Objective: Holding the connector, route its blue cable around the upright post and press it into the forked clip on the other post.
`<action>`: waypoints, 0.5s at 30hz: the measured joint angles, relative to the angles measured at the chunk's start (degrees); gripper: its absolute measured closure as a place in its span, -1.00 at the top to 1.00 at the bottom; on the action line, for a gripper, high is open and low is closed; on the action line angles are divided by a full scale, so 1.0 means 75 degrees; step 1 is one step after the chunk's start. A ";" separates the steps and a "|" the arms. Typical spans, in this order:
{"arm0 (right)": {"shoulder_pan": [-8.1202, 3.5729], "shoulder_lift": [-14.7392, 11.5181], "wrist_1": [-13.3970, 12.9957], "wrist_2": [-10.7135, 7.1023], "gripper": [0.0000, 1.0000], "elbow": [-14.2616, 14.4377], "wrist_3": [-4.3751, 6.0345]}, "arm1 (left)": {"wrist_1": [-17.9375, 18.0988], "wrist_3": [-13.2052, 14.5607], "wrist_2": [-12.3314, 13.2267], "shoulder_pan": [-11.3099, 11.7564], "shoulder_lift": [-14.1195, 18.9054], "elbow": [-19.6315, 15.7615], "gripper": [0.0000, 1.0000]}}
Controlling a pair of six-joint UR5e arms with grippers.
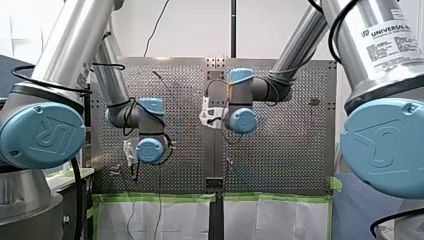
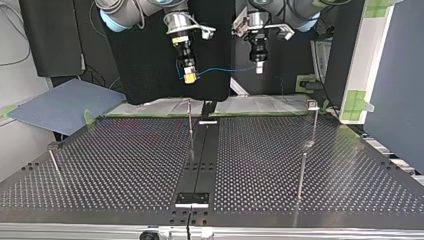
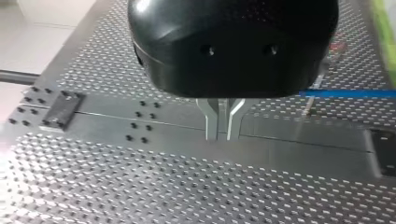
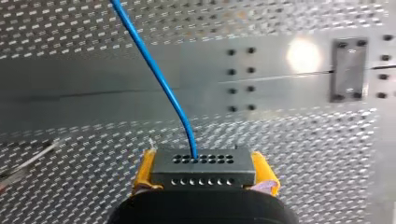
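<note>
Top view: four thin posts (image 2: 301, 175) on perforated table (image 2: 125, 165), nearest at lower right; tops hard to make out. One blue cable (image 2: 225, 69) spans top centre between two grippers. My right gripper (image 2: 189, 76), yellow pads, clamps one connector (image 4: 201, 169). My left gripper (image 2: 258, 68) has fingers pinched together; cable grasp unclear.

Silver arms (image 1: 70, 45), blue joint caps (image 1: 42, 135), black cables (image 1: 79, 195); left hand (image 3: 223, 136) black, metal fingers (image 3: 211, 119); right hand (image 4: 205, 175) yellow pads (image 4: 145, 170)
</note>
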 joint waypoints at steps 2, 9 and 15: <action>-0.0005 -0.0132 0.0130 -0.0070 -1.00 -0.0132 0.0000 | -0.0139 0.0000 -0.0035 0.0003 0.0138 0.0115 -0.75; -0.0062 -0.0633 0.0631 -0.0197 -1.00 -0.0612 -0.0018 | -0.0595 -0.0020 -0.0410 0.0005 0.0596 0.0553 -0.75; -0.0170 -0.1064 0.0951 -0.0261 -1.00 -0.0759 0.0041 | -0.0949 -0.0172 -0.0633 0.0021 0.0949 0.0774 -0.75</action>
